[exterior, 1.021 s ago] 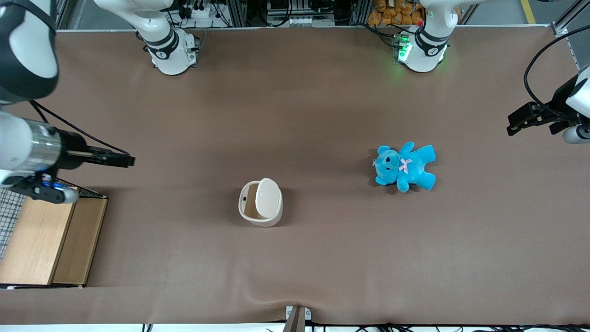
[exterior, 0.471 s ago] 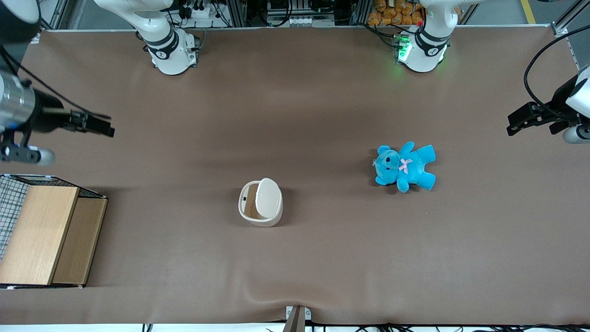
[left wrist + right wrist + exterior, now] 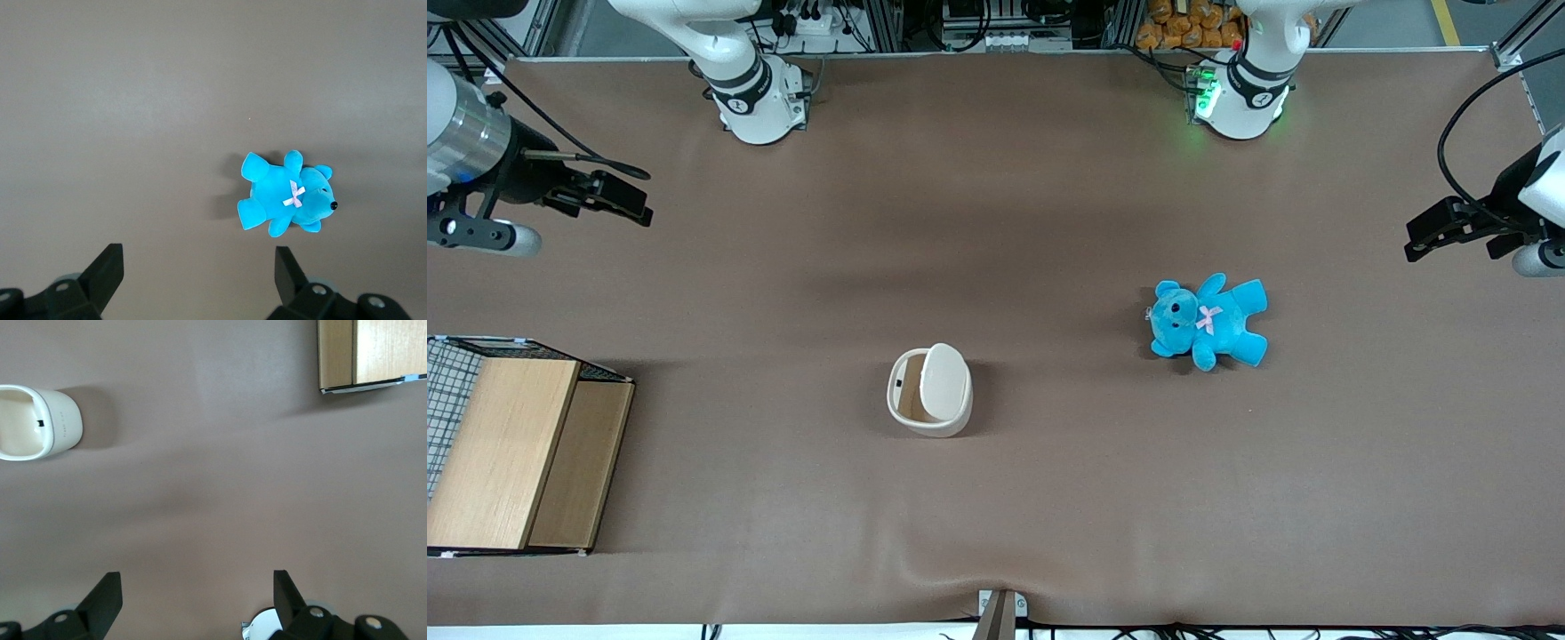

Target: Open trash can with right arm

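Observation:
The trash can [image 3: 929, 391] is a small cream-white bin standing mid-table. Its pale lid [image 3: 944, 382] is swung up on edge, so the tan inside shows. The bin also shows in the right wrist view [image 3: 37, 421]. My right gripper [image 3: 618, 197] hangs above the table at the working arm's end, well away from the bin and farther from the front camera than it. In the right wrist view the gripper [image 3: 197, 590] is open and empty, its two black fingers wide apart over bare mat.
A wooden box with wire mesh [image 3: 511, 453] stands at the working arm's end, near the table's front edge; its corner shows in the right wrist view [image 3: 370, 353]. A blue teddy [image 3: 1208, 322] lies toward the parked arm's end, also in the left wrist view [image 3: 287, 200].
My right gripper has drawn back from above the wooden box, going away from the front camera and rising. The trash can and teddy have not moved.

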{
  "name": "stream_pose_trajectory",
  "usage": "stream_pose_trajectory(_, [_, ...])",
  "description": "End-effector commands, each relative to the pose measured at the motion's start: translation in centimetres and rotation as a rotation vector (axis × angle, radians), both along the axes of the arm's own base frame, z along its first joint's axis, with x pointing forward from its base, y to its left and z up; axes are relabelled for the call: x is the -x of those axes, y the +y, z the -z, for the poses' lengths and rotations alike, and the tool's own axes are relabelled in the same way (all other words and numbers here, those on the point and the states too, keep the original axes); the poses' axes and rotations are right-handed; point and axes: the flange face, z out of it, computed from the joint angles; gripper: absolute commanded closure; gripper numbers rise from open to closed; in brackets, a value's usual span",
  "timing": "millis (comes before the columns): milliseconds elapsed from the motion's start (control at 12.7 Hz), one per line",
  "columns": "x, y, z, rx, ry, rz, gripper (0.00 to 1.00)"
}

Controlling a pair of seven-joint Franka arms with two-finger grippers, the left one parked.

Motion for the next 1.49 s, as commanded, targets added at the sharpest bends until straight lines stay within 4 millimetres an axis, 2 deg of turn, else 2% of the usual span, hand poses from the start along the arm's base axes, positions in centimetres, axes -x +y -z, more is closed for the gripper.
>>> stream_pose_trajectory(0, [0.0,-2.8,-0.7,0.025,-0.032,0.014,0.0])
stream_pose_trajectory(79, [-0.4,-4.3,-0.4,0.014,-0.027,0.006,0.0])
stream_pose_trajectory(236, [-1.8,-5.1,-0.5,0.003,-0.029,-0.035,0.0])
stream_pose_trajectory(393, [-2.0,-6.9,-0.3,-0.007,-0.019,-0.013,0.0])
stream_pose_trajectory(707, [-1.5,-6.9,-0.9,-0.006,-0.021,-0.027,0.0])
stream_pose_trajectory(864, [-1.0,-7.0,-1.8,0.005,-0.036,-0.039,0.0])
stream_pose_trajectory(1257, [-1.1,-9.4,-1.5,0.012,-0.033,-0.054,0.0])
stream_pose_trajectory(1414, [-1.1,-9.2,-1.6,0.013,-0.033,-0.059,0.0])
